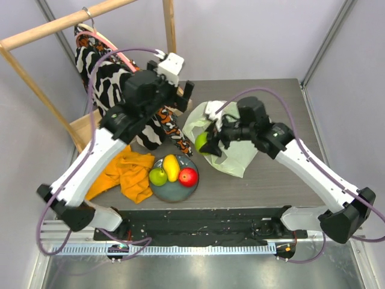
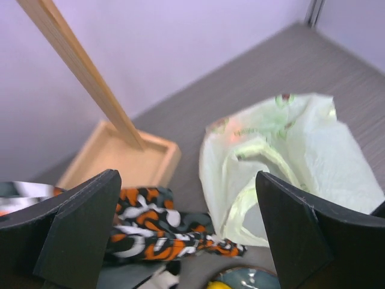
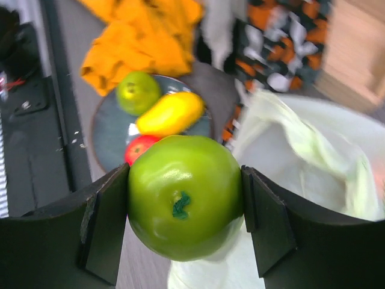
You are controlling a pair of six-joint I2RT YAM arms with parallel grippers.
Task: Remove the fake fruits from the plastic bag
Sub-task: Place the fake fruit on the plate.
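My right gripper (image 1: 207, 140) is shut on a glossy green apple (image 3: 185, 196), also seen in the top view (image 1: 202, 142), held above the left edge of the pale-green plastic bag (image 1: 231, 144). The bag lies crumpled on the table, also in the left wrist view (image 2: 283, 162) and the right wrist view (image 3: 313, 162). A grey-blue plate (image 1: 174, 188) holds a green apple (image 1: 158, 176), a yellow mango (image 1: 171, 167) and a red apple (image 1: 188, 176). My left gripper (image 1: 183, 96) is open and empty, raised left of the bag.
A black, white and orange patterned cloth (image 1: 111, 78) hangs from a wooden rack (image 1: 66, 24) at the back left. An orange cloth (image 1: 123, 171) lies left of the plate. A wooden tray (image 2: 117, 158) sits behind the patterned cloth.
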